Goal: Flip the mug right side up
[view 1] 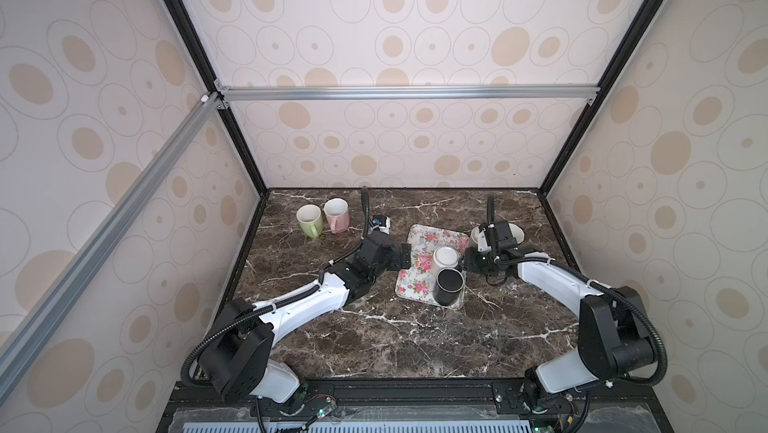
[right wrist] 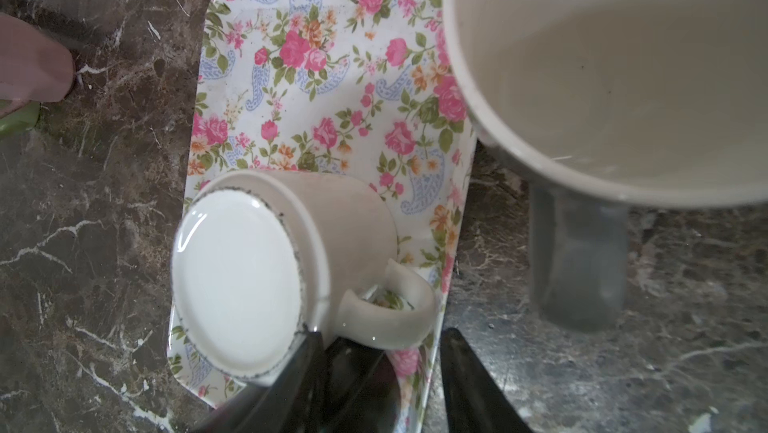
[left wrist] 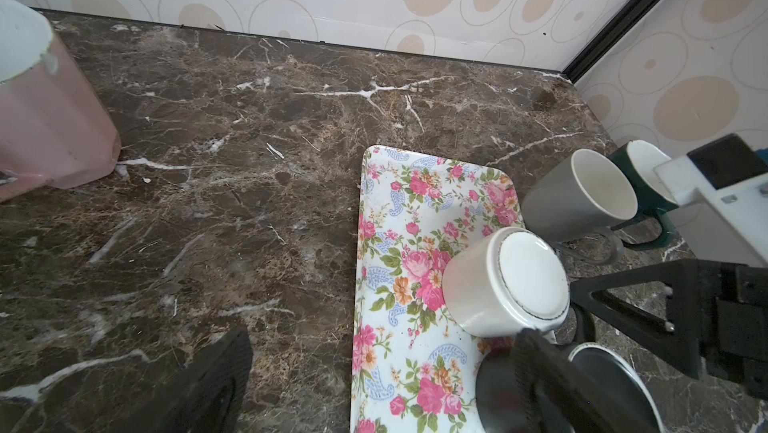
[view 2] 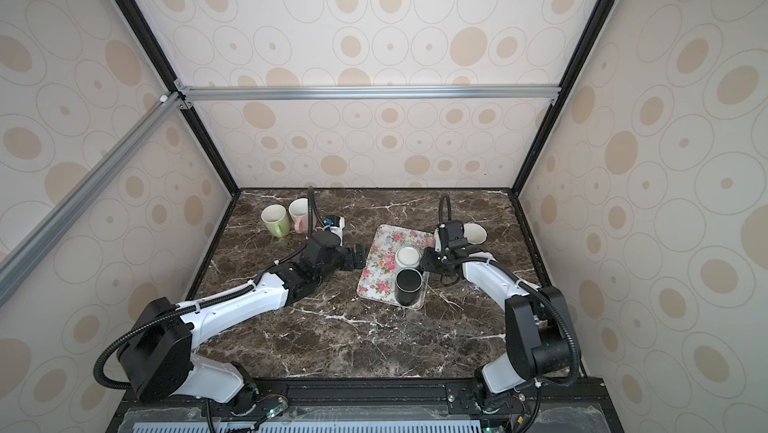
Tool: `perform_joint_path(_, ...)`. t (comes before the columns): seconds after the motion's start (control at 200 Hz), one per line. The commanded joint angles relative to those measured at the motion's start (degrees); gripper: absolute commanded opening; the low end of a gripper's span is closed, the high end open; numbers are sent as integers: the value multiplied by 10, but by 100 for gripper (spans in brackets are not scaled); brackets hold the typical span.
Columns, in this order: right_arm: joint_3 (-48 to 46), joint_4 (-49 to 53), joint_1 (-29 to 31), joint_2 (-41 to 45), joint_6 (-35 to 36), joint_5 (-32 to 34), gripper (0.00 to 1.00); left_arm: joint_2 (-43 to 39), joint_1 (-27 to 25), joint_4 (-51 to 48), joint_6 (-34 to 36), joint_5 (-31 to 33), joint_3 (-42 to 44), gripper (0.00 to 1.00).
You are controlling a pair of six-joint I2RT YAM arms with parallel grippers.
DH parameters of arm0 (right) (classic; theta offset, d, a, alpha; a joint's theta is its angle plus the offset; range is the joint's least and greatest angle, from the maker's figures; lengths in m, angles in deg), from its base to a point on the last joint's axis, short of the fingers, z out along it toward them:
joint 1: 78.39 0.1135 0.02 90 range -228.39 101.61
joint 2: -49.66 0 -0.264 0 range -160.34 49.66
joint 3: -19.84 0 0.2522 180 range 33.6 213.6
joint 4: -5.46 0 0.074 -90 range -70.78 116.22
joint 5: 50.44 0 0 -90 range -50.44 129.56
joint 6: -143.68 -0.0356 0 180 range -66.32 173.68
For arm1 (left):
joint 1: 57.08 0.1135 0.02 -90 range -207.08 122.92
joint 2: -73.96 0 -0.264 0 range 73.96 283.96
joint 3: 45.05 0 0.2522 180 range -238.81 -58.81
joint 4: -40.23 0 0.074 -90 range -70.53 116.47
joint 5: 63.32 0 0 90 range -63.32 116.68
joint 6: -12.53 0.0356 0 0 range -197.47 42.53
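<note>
Now your right tool [right wrist: 380, 339] stands part-spread astride the handle [right wrist: 390, 314] of the inverted white mug [right wrist: 237, 281] on the floral tray [right wrist: 291, 90], likely the grasp step, so pinch firmly before rotating.

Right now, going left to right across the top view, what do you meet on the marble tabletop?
Pale green ceramic mug → pink ceramic mug → left gripper → upside-down white ceramic mug → right gripper. The tray and black mug overlap these, so they are left out.

White-shelled arms [view 1: 303, 310] are carrying black joints, ribbed black cables [view 1: 189, 362], a black left tool [view 1: 406, 256] and right tool [view 1: 466, 262].
</note>
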Motion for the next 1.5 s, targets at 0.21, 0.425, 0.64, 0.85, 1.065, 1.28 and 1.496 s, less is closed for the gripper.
perform_joint_path(0.21, 19, -10, 4, -20, -21, -40, 48, 11, -4, 7, -11, 3, 2, 98)
perform_joint_path(0.425, 12, 23, 4, -20, -7, -6, 48, 16, -4, 7, -7, 4, 0, 98)
perform_joint_path(0.64, -21, 43, 4, 14, 10, 30, 46, 23, -4, 6, -4, 4, -7, 98)
perform_joint_path(0.85, -64, 61, 4, 70, 7, 43, 44, 29, -4, 9, 0, 4, -14, 98)
perform_joint_path(1.065, -91, 95, 3, 129, 3, 58, 44, 42, -4, 8, 5, -4, -31, 98)
perform_joint_path(1.28, -154, 83, 39, 202, -25, 36, 44, 42, -4, 20, 3, -16, -37, 98)
perform_joint_path(1.496, -183, 117, 56, 282, -36, 27, 49, 40, -4, 1, 27, -29, -64, 98)
